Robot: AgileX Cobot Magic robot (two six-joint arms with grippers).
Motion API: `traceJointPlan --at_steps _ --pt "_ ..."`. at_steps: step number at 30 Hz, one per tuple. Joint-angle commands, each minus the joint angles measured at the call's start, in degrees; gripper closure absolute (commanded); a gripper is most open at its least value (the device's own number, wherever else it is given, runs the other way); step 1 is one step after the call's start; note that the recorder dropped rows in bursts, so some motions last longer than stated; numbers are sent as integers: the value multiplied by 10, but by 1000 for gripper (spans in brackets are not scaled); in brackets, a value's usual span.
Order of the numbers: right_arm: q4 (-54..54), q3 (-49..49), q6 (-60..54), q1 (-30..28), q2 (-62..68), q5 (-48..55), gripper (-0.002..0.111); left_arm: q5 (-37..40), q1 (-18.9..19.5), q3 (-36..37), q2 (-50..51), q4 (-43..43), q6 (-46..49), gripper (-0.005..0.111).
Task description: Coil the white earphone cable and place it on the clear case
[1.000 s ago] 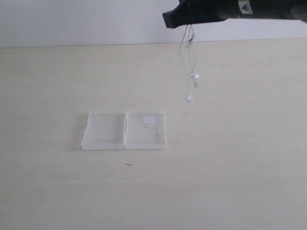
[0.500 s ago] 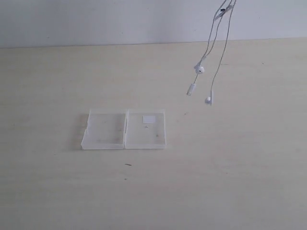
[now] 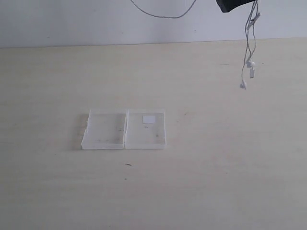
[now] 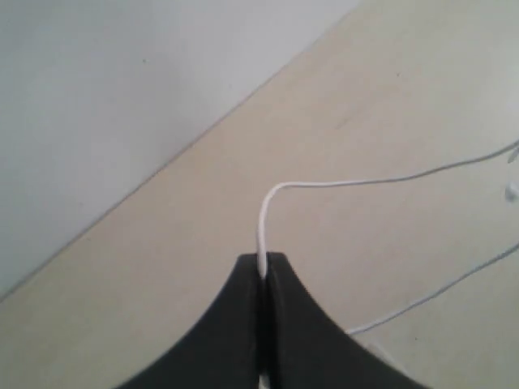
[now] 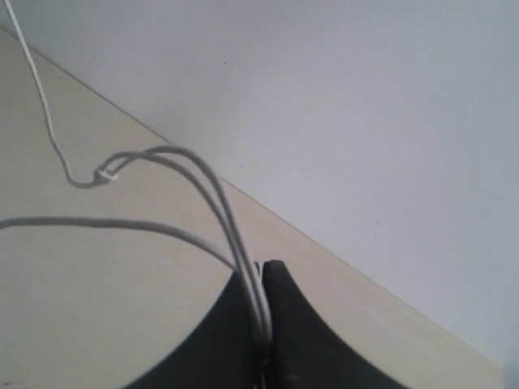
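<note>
The clear case (image 3: 123, 129) lies open on the table, its two halves side by side, a white label on the right half. The white earphone cable (image 3: 249, 43) hangs from my right gripper (image 3: 235, 5) at the top right, its earbuds dangling high above the table. A slack loop of the wire (image 3: 160, 14) runs leftward along the top edge. In the right wrist view my right gripper (image 5: 263, 271) is shut on several strands of cable (image 5: 219, 194). In the left wrist view my left gripper (image 4: 263, 261) is shut on a single strand (image 4: 268, 211); it is out of the exterior view.
The pale wooden table (image 3: 216, 163) meets a white wall (image 3: 72, 21) at the back. A small dark speck (image 3: 128, 165) lies in front of the case.
The right gripper has carried the dangling earbuds to the right and upward, away from the case. A slack loop of wire now shows along the top edge.
</note>
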Motion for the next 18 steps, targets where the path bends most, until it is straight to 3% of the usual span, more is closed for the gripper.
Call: traceJointPlan --at_steps 1,12,18 --pt "29 0 -8 -1 2 5 108 31 0 3 34 -30 0 107" --pt "-17 17 -3 -1 38 -47 108 113 0 14 90 -161 100 107" --pt "-18 17 -3 -1 37 -46 108 120 0 44 109 -162 126 105"
